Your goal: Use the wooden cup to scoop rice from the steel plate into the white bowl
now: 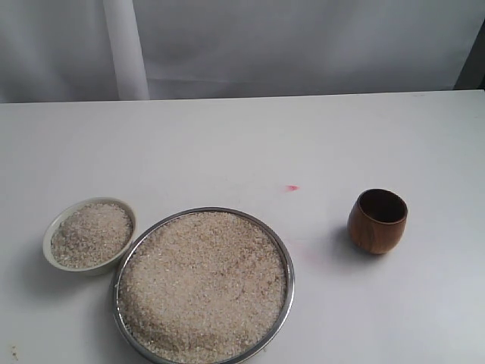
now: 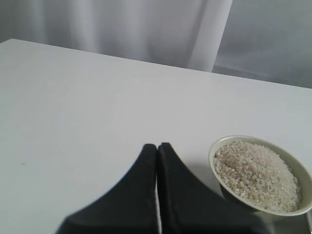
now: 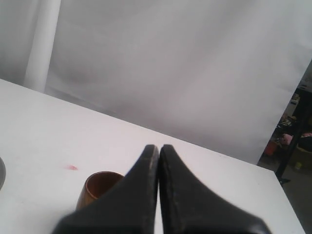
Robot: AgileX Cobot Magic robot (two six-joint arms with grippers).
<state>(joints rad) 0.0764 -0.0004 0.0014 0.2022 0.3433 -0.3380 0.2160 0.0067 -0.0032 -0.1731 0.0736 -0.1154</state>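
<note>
The steel plate (image 1: 283, 258) sits at the front centre of the white table, heaped with rice (image 1: 203, 284). Just left of it stands the white bowl (image 1: 53, 229), also holding rice (image 1: 92, 234). The wooden cup (image 1: 377, 221) stands upright and empty to the right, apart from the plate. Neither arm shows in the exterior view. My left gripper (image 2: 157, 145) is shut with nothing in it, held well above the table. My right gripper (image 3: 159, 146) is shut and empty, with the wooden cup (image 3: 95, 190) partly hidden behind one finger.
A small red mark (image 1: 292, 187) lies on the table between plate and cup. A white curtain hangs behind the table's far edge (image 1: 242, 97). Dark clutter (image 3: 292, 141) shows beyond the table's right end.
</note>
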